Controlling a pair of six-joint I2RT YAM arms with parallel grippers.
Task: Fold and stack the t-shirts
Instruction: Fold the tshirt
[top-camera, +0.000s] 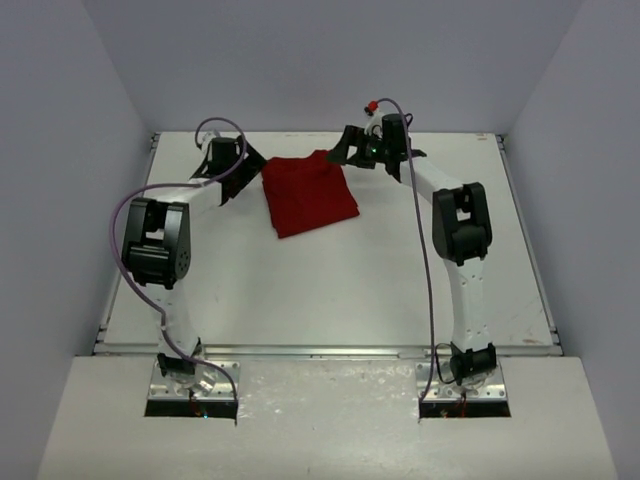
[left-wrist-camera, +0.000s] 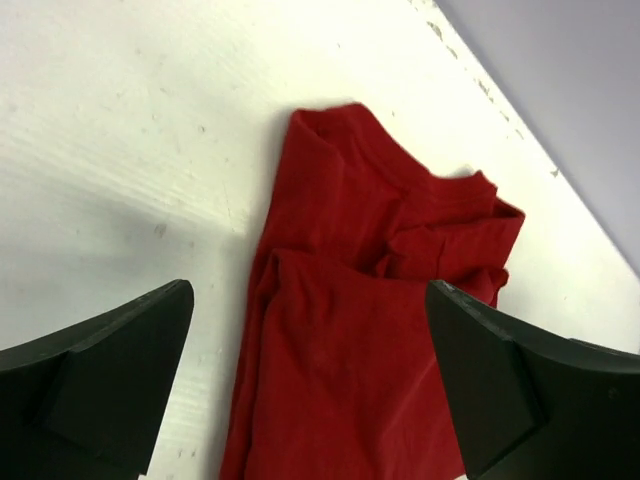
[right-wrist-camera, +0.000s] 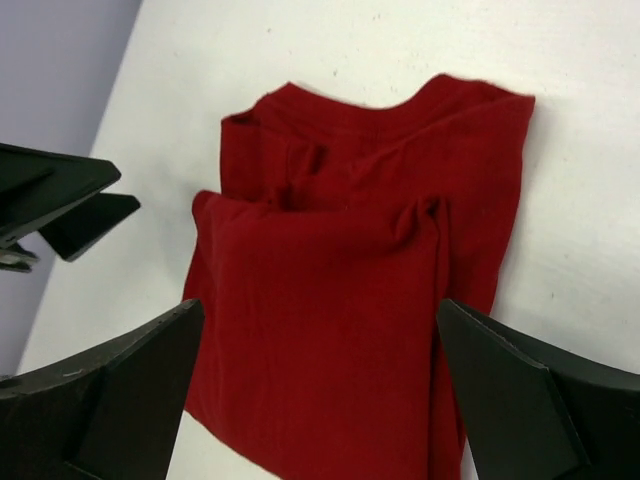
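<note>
As t-shirt (top-camera: 308, 192) lies free, left gripper (left-wrist-camera: 308, 300) and right gripper (right-wrist-camera: 320, 310) gape.

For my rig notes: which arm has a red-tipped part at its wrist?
The right arm: a small red tip sticks out at its wrist, by the t-shirt's far right corner. The left arm shows none.

The t-shirt (top-camera: 308, 192) lies on the table (top-camera: 330, 290) between left gripper (top-camera: 250, 176) and right gripper (top-camera: 340, 150)
</note>
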